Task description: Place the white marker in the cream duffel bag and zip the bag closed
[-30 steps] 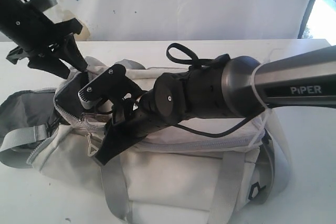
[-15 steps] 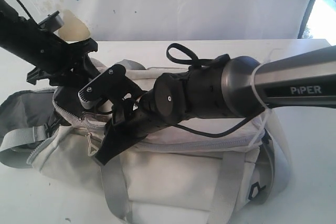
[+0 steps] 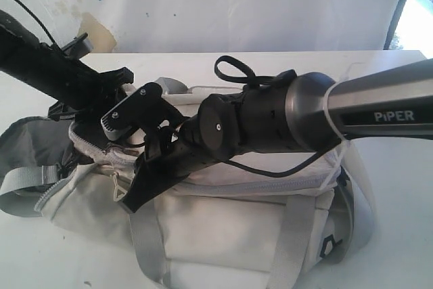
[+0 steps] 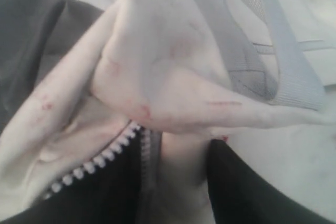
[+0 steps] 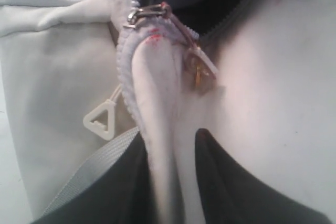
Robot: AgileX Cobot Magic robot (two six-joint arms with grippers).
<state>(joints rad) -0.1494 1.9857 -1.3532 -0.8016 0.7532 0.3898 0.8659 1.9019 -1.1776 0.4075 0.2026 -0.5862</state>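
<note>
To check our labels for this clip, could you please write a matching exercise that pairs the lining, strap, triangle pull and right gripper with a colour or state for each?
Things:
1. lining
2. strap
3. triangle pull
4. right gripper

Descriptions:
a. light grey webbing
b. black, pinching a fold of the bag
c. white
d. dark grey

Pairs: 1-d, 2-a, 3-c, 4-b.
</note>
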